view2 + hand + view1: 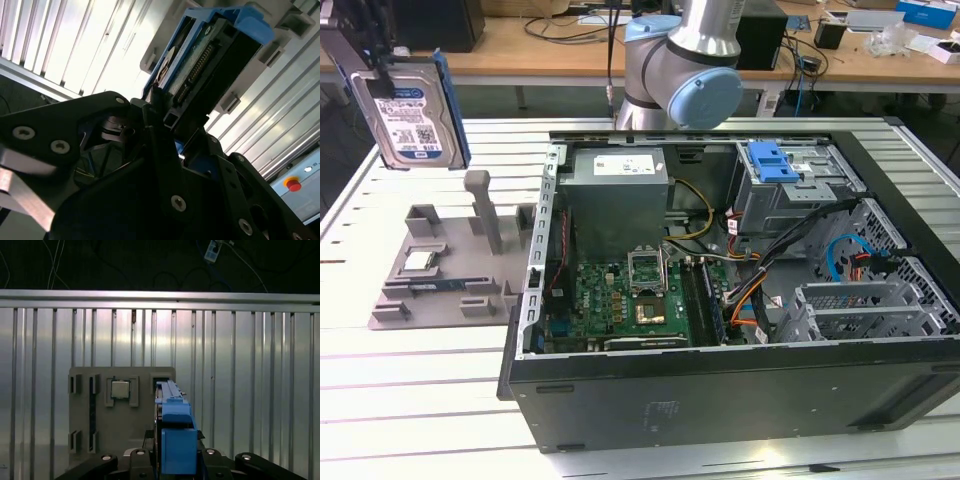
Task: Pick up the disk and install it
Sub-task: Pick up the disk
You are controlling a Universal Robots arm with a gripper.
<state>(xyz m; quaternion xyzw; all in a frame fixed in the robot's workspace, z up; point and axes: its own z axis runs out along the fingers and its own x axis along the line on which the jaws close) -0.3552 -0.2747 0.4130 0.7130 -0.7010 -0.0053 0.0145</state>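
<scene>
The disk (413, 108), a silver hard drive with a white-and-blue label in a blue bracket, hangs upright in the air at the exterior view's upper left. My gripper (372, 62) is shut on its top edge. It hangs above the grey holder tray (440, 295), well clear of it. In the second wrist view the disk (210, 55) sticks out from between the black fingers (155, 130), connector side showing. In the first wrist view the disk (174, 437) appears edge-on over the tray (142, 415), held in my gripper (172, 462).
The tray holds a small square chip (417, 261) and a narrow memory stick (435, 284). The open computer case (720, 390) lies at the exterior view's right, with a blue-latched drive bay (775, 160), motherboard (630, 295) and loose cables (760, 290). The arm's base (670, 70) stands behind the case.
</scene>
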